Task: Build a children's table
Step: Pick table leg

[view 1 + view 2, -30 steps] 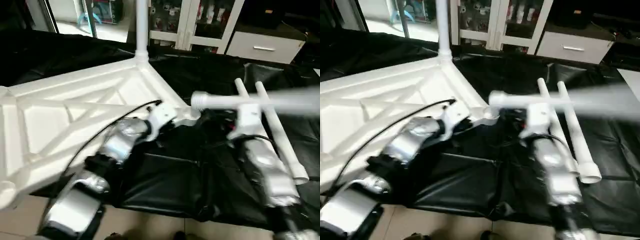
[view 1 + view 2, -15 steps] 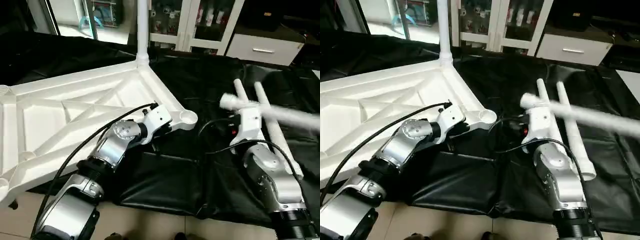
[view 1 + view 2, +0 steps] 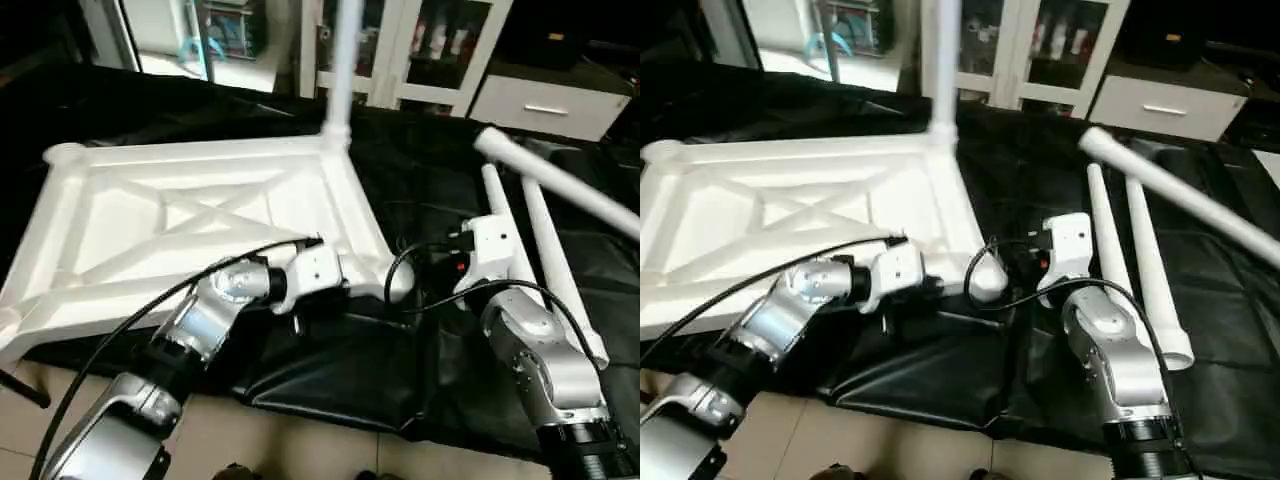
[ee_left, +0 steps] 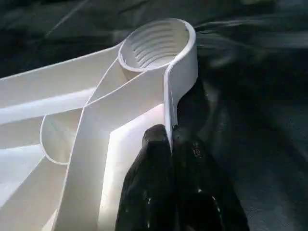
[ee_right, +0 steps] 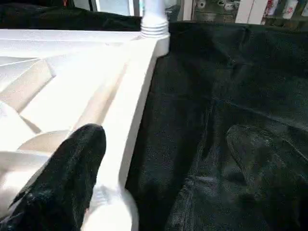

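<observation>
The children's table lies upside down on a black sheet. Its white tabletop shows its X-ribs. One leg stands upright in the far corner socket. My left gripper is shut on the tabletop's rim wall just left of the near right corner socket. My right gripper is open beside that socket, with one black finger by the rim and nothing held. Two legs lie side by side on the sheet to the right. Another leg slants above them; its far end is cut off.
The black sheet ends near my body, with tiled floor below. Glass-door cabinets and a white drawer unit stand behind the work. A black cable runs along my left forearm.
The slanting leg, earlier lying across my right wrist with its ribbed end by the corner socket, has swung back and to the right. My left gripper keeps its hold. The view has shifted.
</observation>
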